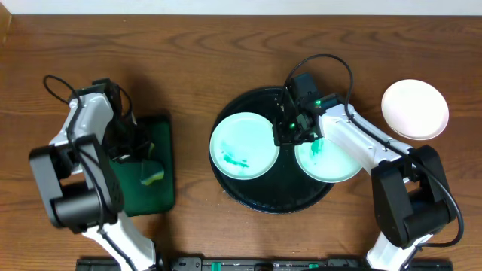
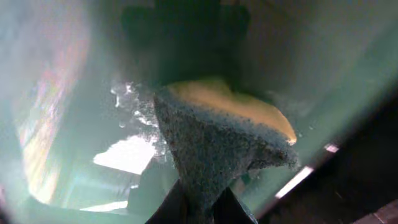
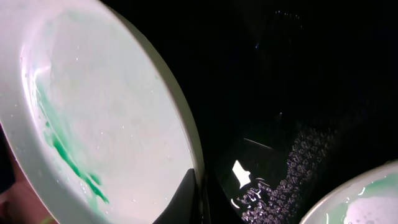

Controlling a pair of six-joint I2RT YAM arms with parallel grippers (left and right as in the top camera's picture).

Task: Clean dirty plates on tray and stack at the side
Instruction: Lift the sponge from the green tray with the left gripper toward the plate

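The round black tray (image 1: 263, 199) holds two pale-mint plates with green smears. My right gripper (image 1: 282, 134) is at the right rim of the left plate (image 1: 241, 144). In the right wrist view the right gripper (image 3: 200, 180) is shut on the rim of that smeared plate (image 3: 106, 112), one finger on its inner face. The other smeared plate (image 1: 331, 162) lies under the right arm and shows in a corner (image 3: 364, 199). A clean white plate (image 1: 414, 109) sits on the table to the right. My left gripper (image 2: 202, 202) is shut on a yellow-and-green sponge (image 2: 217, 137).
A rectangular green tray (image 1: 154, 199) lies at the left, and the left gripper (image 1: 143, 154) holds the sponge (image 1: 153, 175) over it. Wet droplets cover the black tray floor (image 3: 298, 162). Bare wooden table (image 1: 196, 60) surrounds both trays.
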